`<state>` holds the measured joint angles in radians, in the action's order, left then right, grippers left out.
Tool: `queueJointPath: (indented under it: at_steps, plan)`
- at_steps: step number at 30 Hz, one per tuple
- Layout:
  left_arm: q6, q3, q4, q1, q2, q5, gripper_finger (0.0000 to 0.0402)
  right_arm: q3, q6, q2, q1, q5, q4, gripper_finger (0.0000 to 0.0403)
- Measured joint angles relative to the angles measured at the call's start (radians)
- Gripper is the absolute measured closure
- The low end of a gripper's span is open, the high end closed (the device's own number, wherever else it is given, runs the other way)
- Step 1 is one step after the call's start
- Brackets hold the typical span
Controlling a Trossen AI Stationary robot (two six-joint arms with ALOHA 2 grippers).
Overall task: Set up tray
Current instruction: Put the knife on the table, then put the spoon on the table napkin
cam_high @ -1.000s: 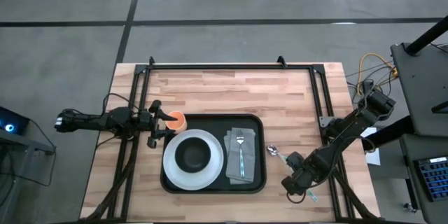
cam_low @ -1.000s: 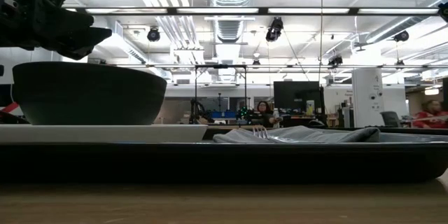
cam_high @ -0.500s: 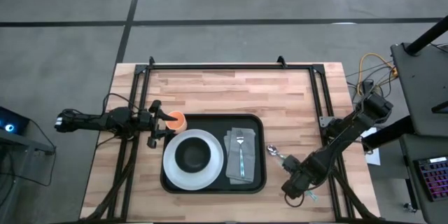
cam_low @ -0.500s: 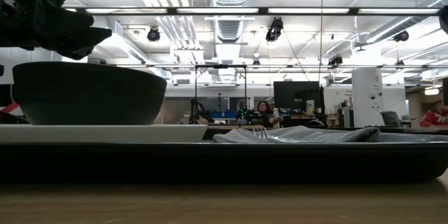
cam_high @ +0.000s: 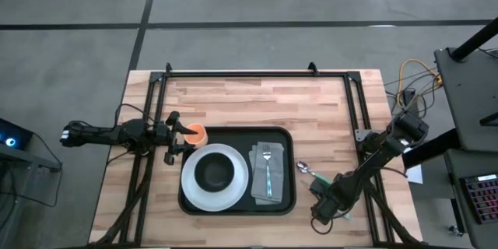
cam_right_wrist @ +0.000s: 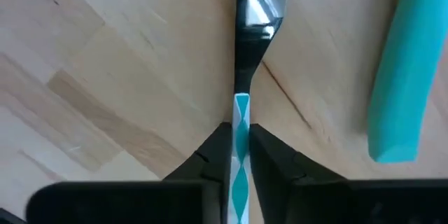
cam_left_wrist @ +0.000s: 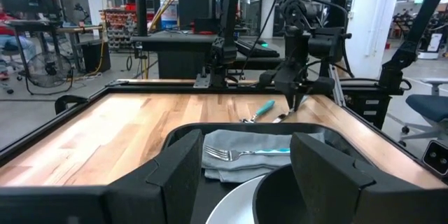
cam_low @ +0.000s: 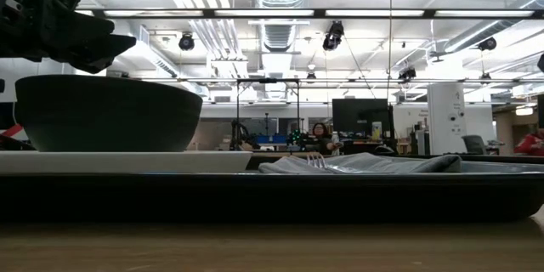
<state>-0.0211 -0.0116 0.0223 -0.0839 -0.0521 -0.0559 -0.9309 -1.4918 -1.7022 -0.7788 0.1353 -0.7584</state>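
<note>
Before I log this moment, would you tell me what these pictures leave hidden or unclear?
- High view: the right gripper covers the handle of the knife, so its grip cannot be seen there.
- Right wrist view: the knife's blade is cut off by the picture's edge, and the teal utensil shows only its handle.
- Low view: the tray rim hides everything lying flat behind it.
- High view: the left gripper partly hides the orange cup.

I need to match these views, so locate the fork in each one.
High view: fork on the grey napkin, in the tray, right part.
Low view: tines at centre, over the napkin.
Left wrist view: lying on the napkin, centre.
Right wrist view: not in it; that is the knife.
Shared landmark: the grey napkin.
</note>
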Motion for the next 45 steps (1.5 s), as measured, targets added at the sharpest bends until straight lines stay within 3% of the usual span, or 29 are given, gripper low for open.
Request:
queueJointPath:
  at_steps: [8,15,27,33,45]
  plan:
    - [0.000,0.000,0.000,0.000,0.000,0.000,0.0204,0.000,-0.014,0.045,0.000,-0.031,-0.009,0.0280]
    - [0.000,0.000,0.000,0.000,0.000,0.000,0.0204,0.000,0.026,0.057,0.014,-0.078,-0.128,0.0244]
    - [0.000,0.000,0.000,0.000,0.000,0.000,0.0204,0.008,0.239,0.070,0.168,-0.124,-0.184,0.0236]
    - [0.000,0.000,0.000,0.000,0.000,0.000,0.0204,0.024,0.354,0.083,0.242,-0.195,-0.172,0.0230]
    - [0.000,0.000,0.000,0.000,0.000,0.000,0.0204,0.181,0.369,0.198,0.283,-0.182,0.016,0.0230]
